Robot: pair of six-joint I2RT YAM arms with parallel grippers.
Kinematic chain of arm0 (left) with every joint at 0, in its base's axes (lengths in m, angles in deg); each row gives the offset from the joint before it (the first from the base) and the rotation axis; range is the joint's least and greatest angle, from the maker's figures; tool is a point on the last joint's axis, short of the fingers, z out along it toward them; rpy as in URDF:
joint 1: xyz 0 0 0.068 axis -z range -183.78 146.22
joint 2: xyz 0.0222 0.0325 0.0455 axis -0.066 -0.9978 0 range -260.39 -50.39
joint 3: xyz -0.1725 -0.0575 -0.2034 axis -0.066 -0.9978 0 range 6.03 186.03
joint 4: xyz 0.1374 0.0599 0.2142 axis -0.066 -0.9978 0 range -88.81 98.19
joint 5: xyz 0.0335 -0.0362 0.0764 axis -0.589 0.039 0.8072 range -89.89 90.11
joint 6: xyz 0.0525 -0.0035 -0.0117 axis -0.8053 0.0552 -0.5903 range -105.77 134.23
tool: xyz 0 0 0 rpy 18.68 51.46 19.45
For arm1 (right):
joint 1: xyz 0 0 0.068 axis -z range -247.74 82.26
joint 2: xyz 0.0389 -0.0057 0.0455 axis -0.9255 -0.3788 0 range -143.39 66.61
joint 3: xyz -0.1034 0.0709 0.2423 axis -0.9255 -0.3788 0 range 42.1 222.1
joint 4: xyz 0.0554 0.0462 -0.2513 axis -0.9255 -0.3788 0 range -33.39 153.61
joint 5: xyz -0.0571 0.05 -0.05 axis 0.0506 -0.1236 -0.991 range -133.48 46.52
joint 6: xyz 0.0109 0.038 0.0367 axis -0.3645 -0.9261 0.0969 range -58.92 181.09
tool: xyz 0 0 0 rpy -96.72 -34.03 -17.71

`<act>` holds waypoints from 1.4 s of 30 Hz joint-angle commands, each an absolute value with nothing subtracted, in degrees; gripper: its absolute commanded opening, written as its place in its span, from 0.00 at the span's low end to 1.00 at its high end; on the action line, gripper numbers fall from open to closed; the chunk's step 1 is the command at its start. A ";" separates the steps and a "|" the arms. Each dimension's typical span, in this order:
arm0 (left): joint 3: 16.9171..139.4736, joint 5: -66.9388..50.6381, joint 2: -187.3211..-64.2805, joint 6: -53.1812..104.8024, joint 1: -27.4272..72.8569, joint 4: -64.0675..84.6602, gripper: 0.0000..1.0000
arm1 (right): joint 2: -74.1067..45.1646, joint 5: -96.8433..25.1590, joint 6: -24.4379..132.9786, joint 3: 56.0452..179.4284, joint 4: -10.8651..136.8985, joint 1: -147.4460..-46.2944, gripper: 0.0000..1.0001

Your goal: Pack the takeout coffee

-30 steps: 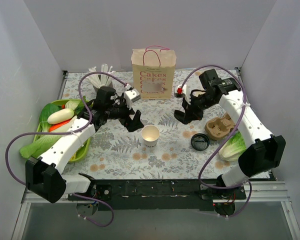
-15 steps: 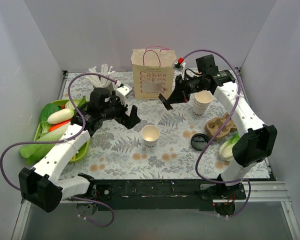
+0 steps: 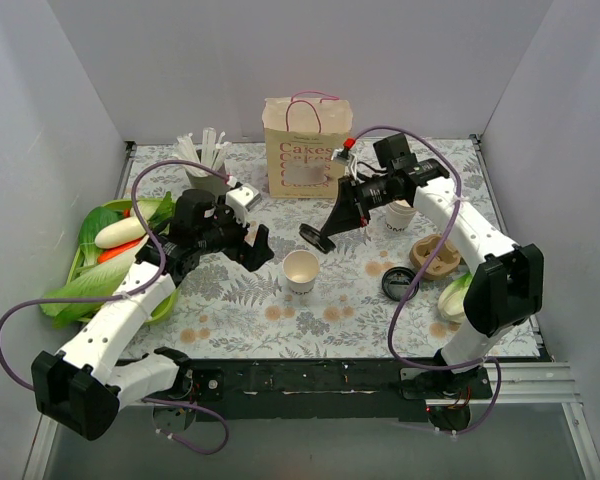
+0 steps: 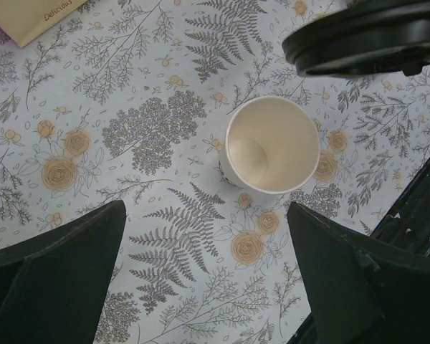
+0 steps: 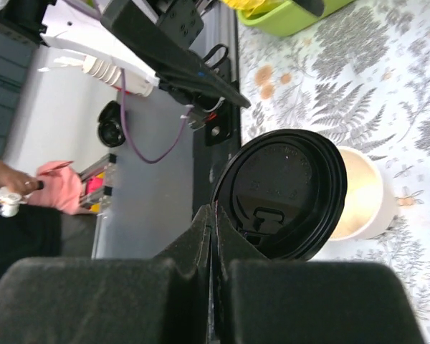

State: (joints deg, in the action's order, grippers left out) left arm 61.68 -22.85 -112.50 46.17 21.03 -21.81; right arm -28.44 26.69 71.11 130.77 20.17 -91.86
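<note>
Top external view, from the left: a green plastic tray [image 3: 164,300] of vegetables sits at the left edge of the tabletop [image 3: 240,300]. Just right of it, the left end effector [image 3: 257,245] hangs well above the tabletop, empty. The left wrist view shows its two black fingers [image 4: 57,276] spread wide, with the small white paper cup [image 3: 301,270] framed between and beyond them.

That cup stands upright near the middle of the tabletop, open-topped, no lid on it. So the coffee isn't packable yet, and I judge capping to be the step in hand.

Moving right, the right end effector [image 5: 211,228] is closed on the edge of a round black plastic lid [image 5: 279,192], pinching it by the rim. The lid hangs in the air just to the far right of the cup, tilted and not yet over the mouth. In the right wrist view it only partly overlaps the cup's rim.

The next move calls for sliding the lid over, centring it on the rim, levelling it, then pressing down to seat it. The light cup may tip or skate, so the left end effector could brace it.

Far centre, the cream paper bag with pink handles [image 3: 305,150] stands upright, the likely destination. Further right are a stack of cream paper cups [image 3: 401,215], a brown cardboard cup carrier [image 3: 440,252] and a spare flat black lid [image 3: 400,286].
</note>
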 commanded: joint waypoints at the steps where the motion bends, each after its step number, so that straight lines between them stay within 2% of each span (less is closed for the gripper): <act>1: 61.40 -24.40 -110.60 43.06 20.91 -21.60 0.98 | -26.38 34.38 67.16 127.27 23.88 -92.61 0.01; 9: 59.90 -26.96 -110.95 41.48 21.09 -21.87 0.98 | -29.89 37.20 58.46 124.89 31.26 -94.81 0.01; 30: 59.82 -28.54 -114.38 40.16 22.85 -21.69 0.98 | -40.53 37.55 49.40 126.57 38.91 -97.19 0.01; 42: 51.73 -31.53 -117.19 57.73 22.85 -10.45 0.98 | -39.30 36.15 49.22 124.19 39.18 -97.10 0.01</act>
State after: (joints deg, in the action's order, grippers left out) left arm 53.12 -29.06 -116.70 50.26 22.61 -15.47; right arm -40.61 35.30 49.56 124.78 37.79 -97.02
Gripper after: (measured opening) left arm 0.978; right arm 0.021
